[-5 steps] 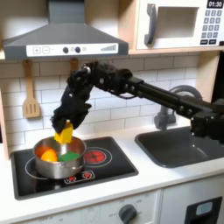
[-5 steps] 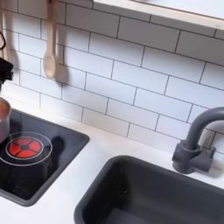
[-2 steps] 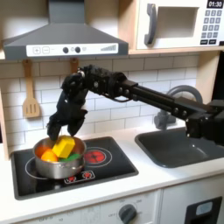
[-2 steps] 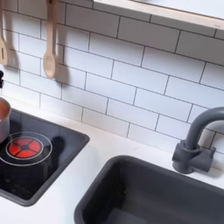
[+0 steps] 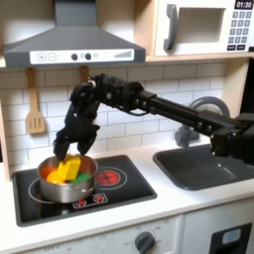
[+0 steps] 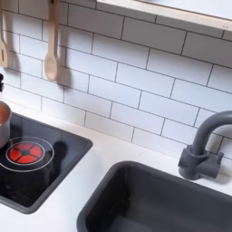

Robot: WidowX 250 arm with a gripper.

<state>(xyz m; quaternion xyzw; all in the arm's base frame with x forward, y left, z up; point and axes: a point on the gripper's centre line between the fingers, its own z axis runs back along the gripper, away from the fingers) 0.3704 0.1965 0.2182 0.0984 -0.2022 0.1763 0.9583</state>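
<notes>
In the first exterior view a steel pot (image 5: 45, 187) stands on the left burner of the black stove (image 5: 124, 189). Inside it lie a yellow piece (image 5: 67, 170), an orange piece (image 5: 49, 175) and a green piece (image 5: 85, 178). My gripper (image 5: 68, 152) hangs just above the pot, pointing down over the yellow piece. Its fingers look spread, with the yellow piece lying loose below them. The black arm reaches in from the first exterior view's right. The pot's rim (image 6: 3, 121) shows at the second exterior view's left edge.
A red burner (image 5: 107, 177) (image 6: 24, 152) lies beside the pot. The dark sink (image 5: 203, 166) (image 6: 163, 201) and faucet (image 5: 205, 111) (image 6: 205, 145) are to the right in both exterior views. A wooden spatula (image 5: 35, 116) and a spoon (image 6: 52, 47) hang on the tiled wall. A range hood (image 5: 69, 42) overhangs the stove.
The gripper came down over the pot with the yellow piece and let it go. The yellow piece now lies in the pot; the gripper has barely moved since.
</notes>
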